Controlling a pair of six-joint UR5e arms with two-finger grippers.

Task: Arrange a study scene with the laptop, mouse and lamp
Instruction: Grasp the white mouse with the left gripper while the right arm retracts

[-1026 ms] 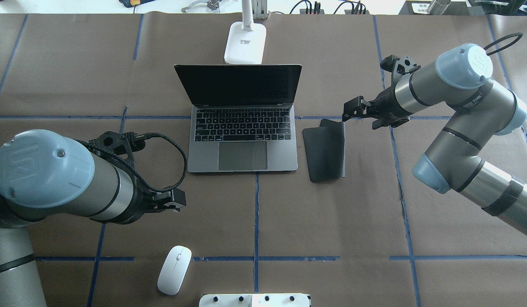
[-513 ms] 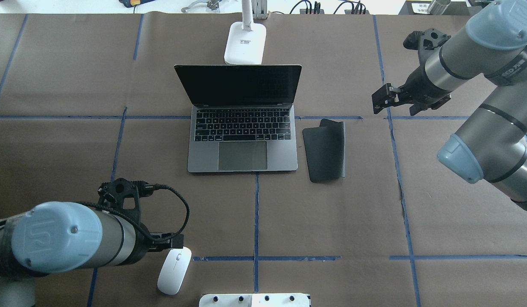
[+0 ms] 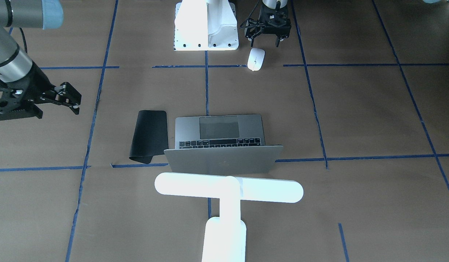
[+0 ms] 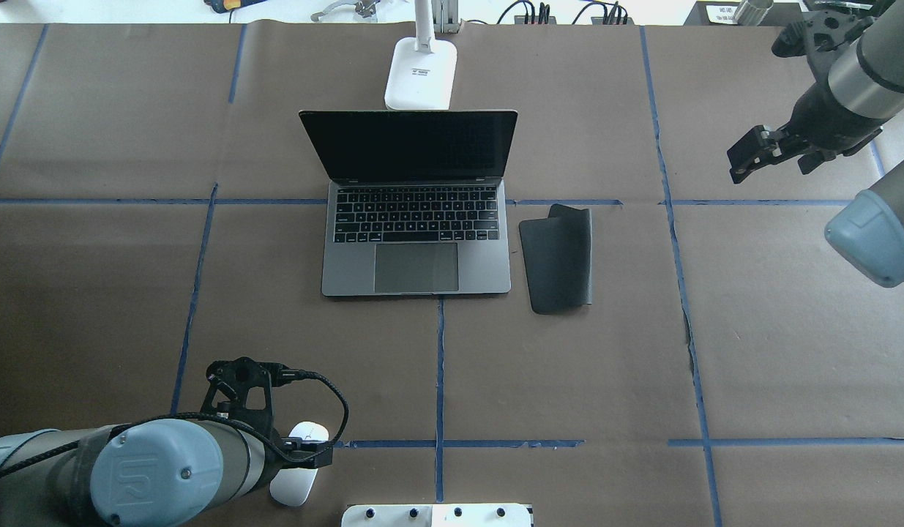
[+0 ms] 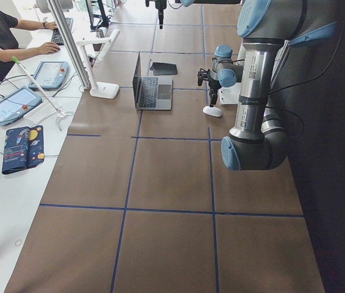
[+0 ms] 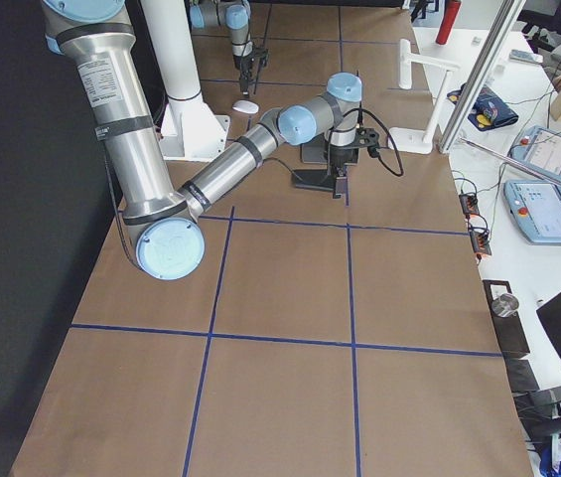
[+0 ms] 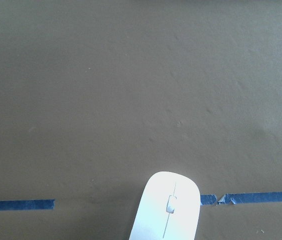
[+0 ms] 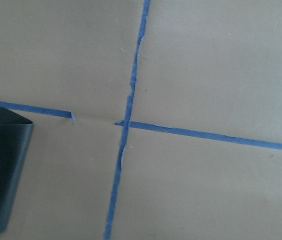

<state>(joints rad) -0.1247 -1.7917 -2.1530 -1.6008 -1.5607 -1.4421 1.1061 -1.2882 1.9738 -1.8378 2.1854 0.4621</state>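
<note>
The grey laptop (image 4: 415, 219) stands open mid-table, its lid (image 3: 224, 160) toward the lamp. The white lamp (image 3: 228, 189) stands just behind it, and its base (image 4: 420, 73) shows in the overhead view. The white mouse (image 4: 296, 487) lies by the table's near edge, also in the front view (image 3: 256, 59) and low in the left wrist view (image 7: 165, 210). My left gripper (image 4: 312, 448) hangs open over the mouse's far end, partly hiding it, without holding it. My right gripper (image 4: 741, 162) is open and empty, far right of the laptop.
A black mat (image 4: 558, 256) lies right of the laptop with its far corner curled up (image 8: 3, 165). The white robot pedestal (image 3: 206, 25) stands at the near edge beside the mouse. Blue tape lines cross the brown table cover. Operators' gear lines the far edge.
My left arm has swung back toward the near edge and now sits over the mouse. My right gripper has drawn away from the mat's far corner, to the far right.
</note>
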